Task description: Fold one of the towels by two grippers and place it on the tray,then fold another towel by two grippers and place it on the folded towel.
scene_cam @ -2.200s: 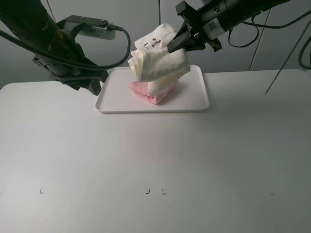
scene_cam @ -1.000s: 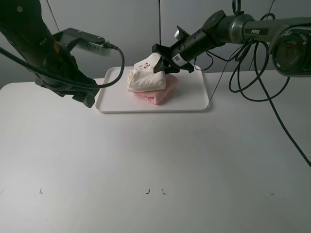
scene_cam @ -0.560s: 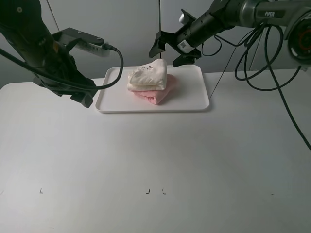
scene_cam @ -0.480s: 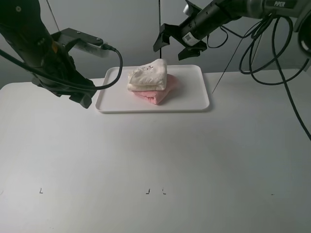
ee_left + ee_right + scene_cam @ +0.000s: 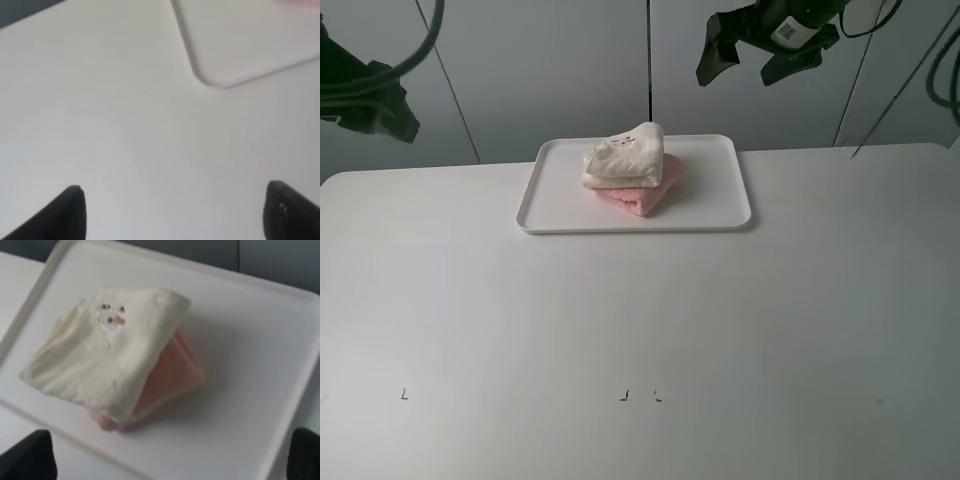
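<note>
The cream-white towel [image 5: 620, 160] lies folded on top of the folded pink towel [image 5: 652, 196], both on the white tray [image 5: 720, 208] at the back of the table. High above the tray's right end my right gripper [image 5: 738, 72] hangs open and holds nothing. Its wrist view looks down on the cream towel [image 5: 110, 345], with a small embroidered face, over the pink towel [image 5: 172, 375] on the tray [image 5: 250, 390]. The right gripper [image 5: 167, 460] shows only its two dark tips there. My left gripper [image 5: 175, 215] is open over bare table beside a tray corner [image 5: 225, 45].
The left arm [image 5: 365, 95] shows only as a dark shape at the far left edge, above the table. Grey wall panels stand behind the table, and black cables [image 5: 945, 80] hang at the upper right. Small marks [image 5: 625, 395] sit near the table's front.
My right gripper has opened, let go of the cream towel on the pink one, and moved to the right. The left arm has pulled back to the far left, away from the tray.
</note>
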